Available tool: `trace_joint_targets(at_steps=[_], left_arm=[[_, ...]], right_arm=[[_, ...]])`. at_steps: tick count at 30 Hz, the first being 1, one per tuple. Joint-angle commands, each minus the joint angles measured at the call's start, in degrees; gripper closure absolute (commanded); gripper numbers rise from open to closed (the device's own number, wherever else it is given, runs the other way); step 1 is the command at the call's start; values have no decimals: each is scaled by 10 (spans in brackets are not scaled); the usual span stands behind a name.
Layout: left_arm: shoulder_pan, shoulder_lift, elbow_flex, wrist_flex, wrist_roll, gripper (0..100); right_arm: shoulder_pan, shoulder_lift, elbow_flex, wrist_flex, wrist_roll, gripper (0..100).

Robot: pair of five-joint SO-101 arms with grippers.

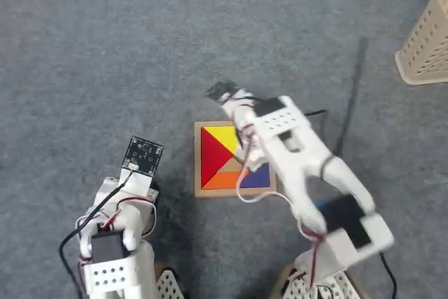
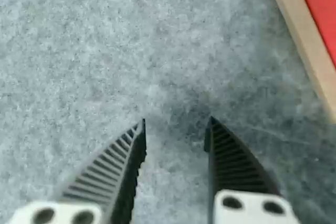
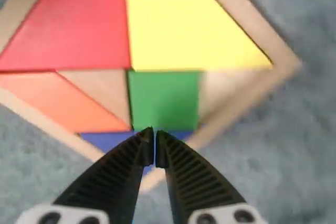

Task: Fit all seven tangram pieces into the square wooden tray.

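The square wooden tray (image 1: 199, 159) lies mid-table on grey carpet. My right gripper (image 3: 154, 132) is shut with nothing between its fingers, its tips at the seam between the green square (image 3: 164, 100) and the blue piece (image 3: 107, 139). The tray (image 3: 286, 66) also holds a red triangle (image 3: 79, 24), a yellow triangle (image 3: 184, 24), an orange piece (image 3: 58, 103) and a small tan triangle (image 3: 102, 90). Beside the green square is a tan patch (image 3: 220, 93); I cannot tell if it is a piece or bare floor. My left gripper (image 2: 176, 124) is open over carpet, near the tray's edge (image 2: 302, 35).
The right arm (image 1: 294, 152) stretches over the tray's right half and hides part of it. The left arm (image 1: 126, 208) stands at the lower left. A beige perforated basket (image 1: 427, 40) sits at the far right edge. A black cable (image 1: 350, 103) runs across the carpet.
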Motion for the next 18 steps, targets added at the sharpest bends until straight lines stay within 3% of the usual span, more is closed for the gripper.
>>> trace_joint_targets(at_steps=[1,7,12,18], left_arm=[[0,-5,-4,2,4,824],[0,-5,-4,2,4,824],[0,-5,-4,2,4,824],[0,-5,-4,2,4,824]], right_arm=[[42,-105,23,51,2,992],[120,-167,110,134,82,992],[177,-196,199,138,211,984],[227,-210,235,138,300,805]])
